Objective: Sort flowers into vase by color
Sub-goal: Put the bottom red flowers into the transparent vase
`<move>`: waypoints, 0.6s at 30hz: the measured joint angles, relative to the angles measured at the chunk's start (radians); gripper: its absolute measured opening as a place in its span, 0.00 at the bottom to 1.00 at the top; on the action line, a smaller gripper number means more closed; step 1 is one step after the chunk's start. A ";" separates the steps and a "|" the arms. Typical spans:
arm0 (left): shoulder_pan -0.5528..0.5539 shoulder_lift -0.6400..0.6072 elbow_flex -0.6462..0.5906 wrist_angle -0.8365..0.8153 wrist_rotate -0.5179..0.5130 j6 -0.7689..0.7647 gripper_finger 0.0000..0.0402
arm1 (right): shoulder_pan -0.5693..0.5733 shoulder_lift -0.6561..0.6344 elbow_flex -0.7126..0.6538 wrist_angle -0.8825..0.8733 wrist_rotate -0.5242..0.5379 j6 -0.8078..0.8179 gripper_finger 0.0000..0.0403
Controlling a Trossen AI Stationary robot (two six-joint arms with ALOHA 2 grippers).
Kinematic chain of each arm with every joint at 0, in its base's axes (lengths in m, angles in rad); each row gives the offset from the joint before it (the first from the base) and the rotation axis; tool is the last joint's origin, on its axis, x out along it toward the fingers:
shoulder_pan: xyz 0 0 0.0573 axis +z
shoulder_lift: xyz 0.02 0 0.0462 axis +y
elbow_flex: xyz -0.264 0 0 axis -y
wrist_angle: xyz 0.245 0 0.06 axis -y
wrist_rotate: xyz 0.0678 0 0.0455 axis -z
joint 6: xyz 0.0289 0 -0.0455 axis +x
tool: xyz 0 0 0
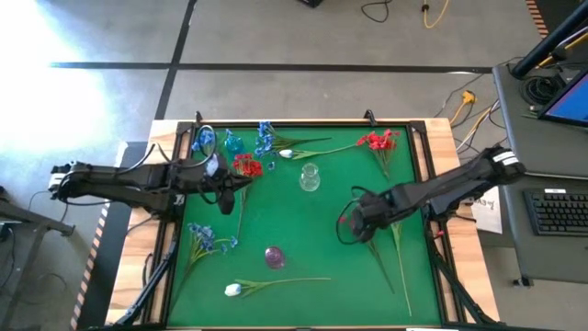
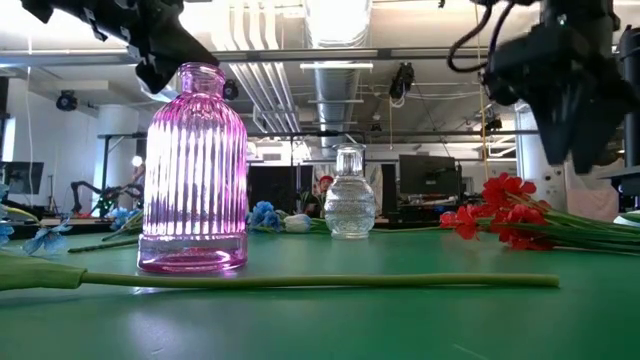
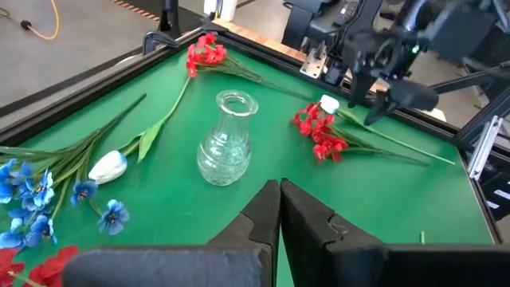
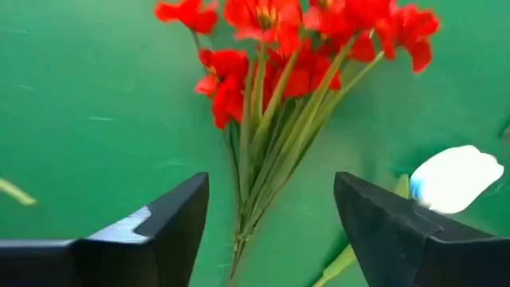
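1. Right wrist view shows the right gripper (image 4: 271, 231) with fingers spread wide astride red flower (image 4: 287, 48) stems, apparently poised to pinch them.
2. A white bud (image 4: 454, 179) lies beside them.
3. The left gripper (image 3: 279, 211), fingers pressed together, hovers high above the bench, well to the left of the clear vase (image 3: 227, 139), holding nothing.

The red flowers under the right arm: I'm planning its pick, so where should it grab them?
Grip the bunched green stems just below the red flowers, coming straight down. They lie flat on the green mat, already centred between the open right end effector fingers.
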 joint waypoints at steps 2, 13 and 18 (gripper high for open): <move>0.000 0.007 0.002 0.002 0.000 0.001 0.00 | 0.015 0.045 -0.001 0.003 0.000 0.005 0.69; 0.000 0.059 0.002 0.004 0.001 -0.056 0.00 | 0.029 0.211 -0.002 0.082 0.000 -0.016 0.75; 0.001 0.073 0.002 0.021 0.000 -0.030 0.00 | 0.029 0.264 -0.002 0.172 -0.001 -0.033 0.71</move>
